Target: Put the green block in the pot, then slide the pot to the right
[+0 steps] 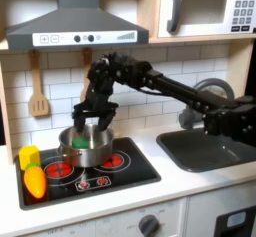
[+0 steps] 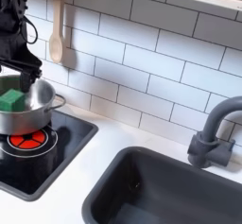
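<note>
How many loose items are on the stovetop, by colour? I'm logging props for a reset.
Silver: 1, the round metal pot
Green: 1, the small green block in the pot
Yellow: 1, the yellow block
Orange-yellow: 1, the toy vegetable
Total: 4

Item one, for your record: the pot (image 1: pixel 86 147), round, shiny silver metal, low straight walls, stood upright on the black stovetop over a red burner ring; in the second exterior view (image 2: pixel 36 107) a side handle pointed toward the second exterior view's right. Item two: the green block (image 2: pixel 11 100), small, bright green, lay inside the pot, visible in both exterior views (image 1: pixel 79 140).
</note>
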You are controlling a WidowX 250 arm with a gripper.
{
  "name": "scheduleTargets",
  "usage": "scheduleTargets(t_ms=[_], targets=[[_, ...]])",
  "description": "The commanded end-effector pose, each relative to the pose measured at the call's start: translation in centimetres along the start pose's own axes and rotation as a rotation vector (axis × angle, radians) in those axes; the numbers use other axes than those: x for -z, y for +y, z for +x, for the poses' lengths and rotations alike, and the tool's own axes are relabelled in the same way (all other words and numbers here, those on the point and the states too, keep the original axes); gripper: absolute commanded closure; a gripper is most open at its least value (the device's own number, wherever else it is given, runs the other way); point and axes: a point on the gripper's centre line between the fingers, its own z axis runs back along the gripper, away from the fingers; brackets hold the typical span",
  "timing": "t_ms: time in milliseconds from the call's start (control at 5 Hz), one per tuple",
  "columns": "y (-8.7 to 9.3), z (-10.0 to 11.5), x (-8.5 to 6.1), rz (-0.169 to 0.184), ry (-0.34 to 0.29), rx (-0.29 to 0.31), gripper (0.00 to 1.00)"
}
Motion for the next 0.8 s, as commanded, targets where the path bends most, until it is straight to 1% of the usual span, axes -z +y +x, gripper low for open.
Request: scheduleTargets(t_ms=[0,200,400,600], targets=[[0.0,-0.5,0.8,0.01,0.032,0.012,0.0],[-0.2,-0.5,1.2,0.008,0.038,0.017,0.0],[-0.4,-0.9,1.6,0.005,0.058,0.026,0.0],[-0.9,-0.9,1.9,-0.004,0.069,0.041,0.0]])
